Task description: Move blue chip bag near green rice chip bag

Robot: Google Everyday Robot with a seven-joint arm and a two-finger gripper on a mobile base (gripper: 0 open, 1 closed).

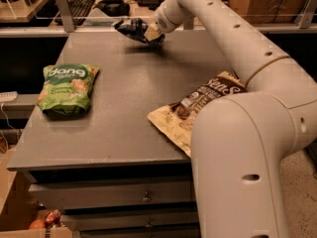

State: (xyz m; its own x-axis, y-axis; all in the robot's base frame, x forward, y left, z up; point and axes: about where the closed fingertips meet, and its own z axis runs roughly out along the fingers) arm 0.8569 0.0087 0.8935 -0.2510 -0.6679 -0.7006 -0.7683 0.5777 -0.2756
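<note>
Blue chip bag (128, 28) sits at the far edge of the table (133, 93), near its middle, and it is crumpled and pinched at its right end by the gripper (152, 33), which is closed on it at the tip of the long white arm (233, 38) reaching in from the right. A dark shadow on the tabletop just under the gripper suggests the blue chip bag is held slightly clear of the surface, though whether its free end is off the table cannot be told. Its long axis runs roughly across the view, tilted a little so the free end points up and to the left, toward the far left corner, while the gripped end is lower and to the right. The step in hand looks like the start of the carry: the grasp seems made and the transfer not yet done. The green rice chip bag (67, 88) lies flat near the table's left edge, well apart from the blue one, with its lettering toward the far side. The next move probably calls for a short lift near the far edge, then a release there, well away from the green bag. A large brown-and-cream bag (198, 108) lies at the right, partly under the arm and out of that path.
</note>
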